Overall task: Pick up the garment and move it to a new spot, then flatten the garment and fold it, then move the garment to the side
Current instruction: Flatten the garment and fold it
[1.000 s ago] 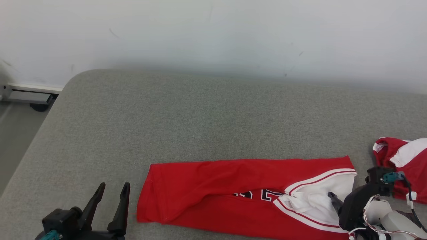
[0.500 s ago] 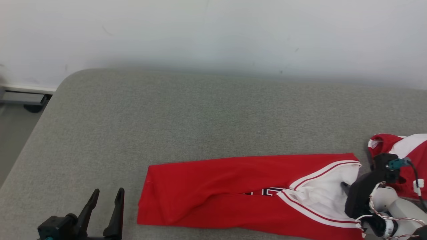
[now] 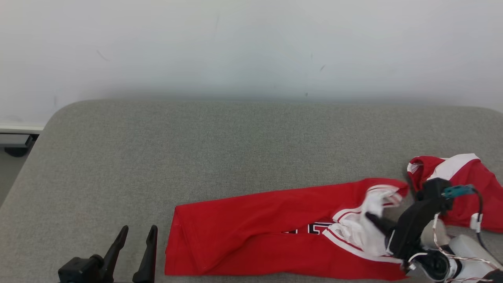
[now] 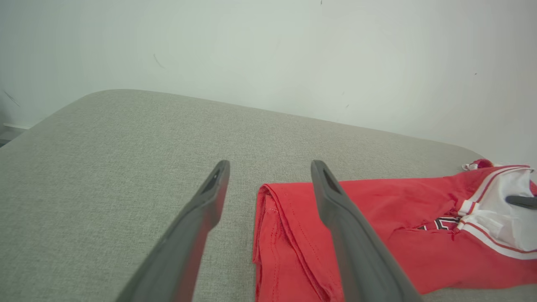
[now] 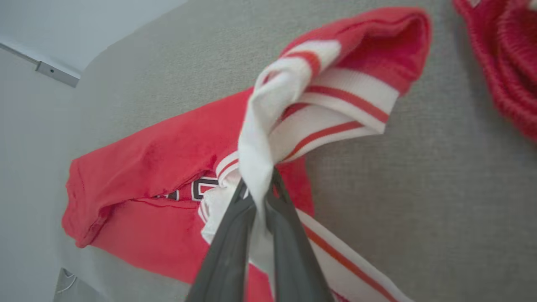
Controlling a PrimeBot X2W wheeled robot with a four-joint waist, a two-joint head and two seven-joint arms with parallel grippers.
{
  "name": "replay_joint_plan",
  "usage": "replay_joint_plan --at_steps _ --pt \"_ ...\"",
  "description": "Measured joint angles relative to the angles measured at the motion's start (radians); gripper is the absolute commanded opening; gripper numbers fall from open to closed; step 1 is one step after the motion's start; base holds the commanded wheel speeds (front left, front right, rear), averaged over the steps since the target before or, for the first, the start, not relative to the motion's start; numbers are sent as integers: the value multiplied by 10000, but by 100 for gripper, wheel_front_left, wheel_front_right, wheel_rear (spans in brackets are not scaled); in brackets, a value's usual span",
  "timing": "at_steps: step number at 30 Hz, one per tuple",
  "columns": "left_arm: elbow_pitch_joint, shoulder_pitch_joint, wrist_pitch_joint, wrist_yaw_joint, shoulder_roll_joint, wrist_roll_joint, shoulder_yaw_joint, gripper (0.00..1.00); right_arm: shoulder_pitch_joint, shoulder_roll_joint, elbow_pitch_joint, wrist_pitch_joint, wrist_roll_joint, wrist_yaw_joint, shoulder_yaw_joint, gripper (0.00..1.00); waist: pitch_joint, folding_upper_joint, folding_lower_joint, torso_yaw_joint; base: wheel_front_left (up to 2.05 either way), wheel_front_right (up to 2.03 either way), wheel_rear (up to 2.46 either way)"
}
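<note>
1. A grey fabric desk point(image 3: 196, 149) runs back to a scuffed white wall point(image 3: 251, 47).
2. A red garment point(image 3: 255, 232) lies stretched on the desk; the right hand point(image 5: 259, 183) is clamped on its raised white striped end.
3. The left hand point(image 3: 139, 228), fingers parted and empty, is just beside the garment's other end.
4. The garment's lettering point(image 3: 314, 228) is half tucked under and unreadable.

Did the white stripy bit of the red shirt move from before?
Yes. The right gripper, shut on the red jersey, has lifted its white striped edge off the gray cushion and curled it leftward, toward the black lettering.
</note>
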Motion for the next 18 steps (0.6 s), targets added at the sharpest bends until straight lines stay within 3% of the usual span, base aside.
replay_joint_plan --at_steps 3,10,15,18 --pt "58 0 0 0 -81 13 -48 100 210 163 -535 525 510 382 38 0 -104 0 0 -7 0 0 0" --pt "240 0 0 0 -276 67 -276 100 199 255 -1557 1476 1442 393 -77 0 -264 0 0 167 0 0 0" --pt "326 -1 2 -13 -451 69 -403 100 189 458 -2207 2073 1722 215 36 0 -323 0 -1 406 0 0 0" --pt "366 -10 2 -17 -533 69 -504 100 152 581 -2454 2372 1814 -128 77 0 -328 0 -1 581 0 0 0"
